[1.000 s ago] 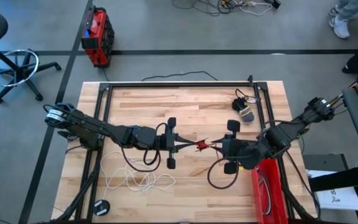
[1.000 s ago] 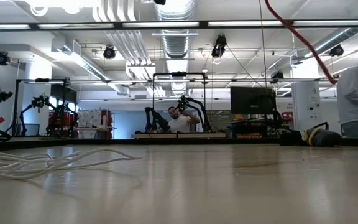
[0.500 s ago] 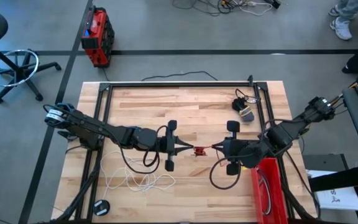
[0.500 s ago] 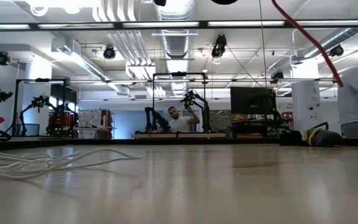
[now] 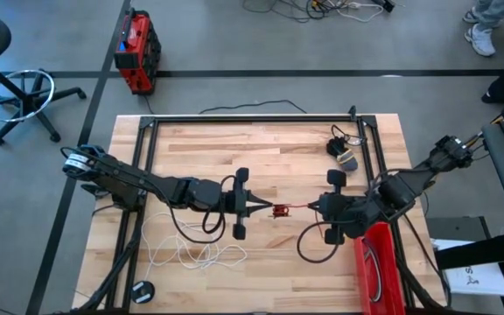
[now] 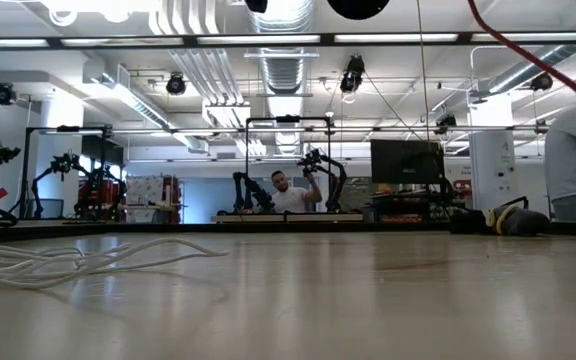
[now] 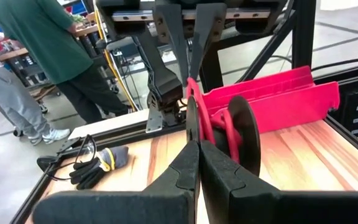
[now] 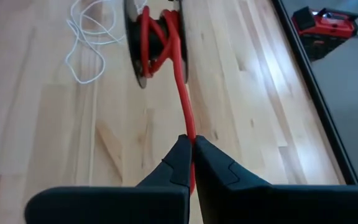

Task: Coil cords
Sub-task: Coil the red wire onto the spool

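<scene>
Above the table's middle, the left gripper (image 5: 265, 208) is closed on a small red cord (image 5: 281, 210) coil, while the right gripper (image 5: 313, 206) pinches the cord's free run, pulled taut between them. Winding the remaining 1 strand neatly probably needs steady tension and small, matched motions; the white cord (image 5: 195, 255) lies loose near the front edge.

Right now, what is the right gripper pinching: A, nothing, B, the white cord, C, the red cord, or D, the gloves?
C: in the right wrist view the right gripper is shut on the red cord, which runs from its fingertips to the small spool ahead; the white cord lies loose on the table.
</scene>
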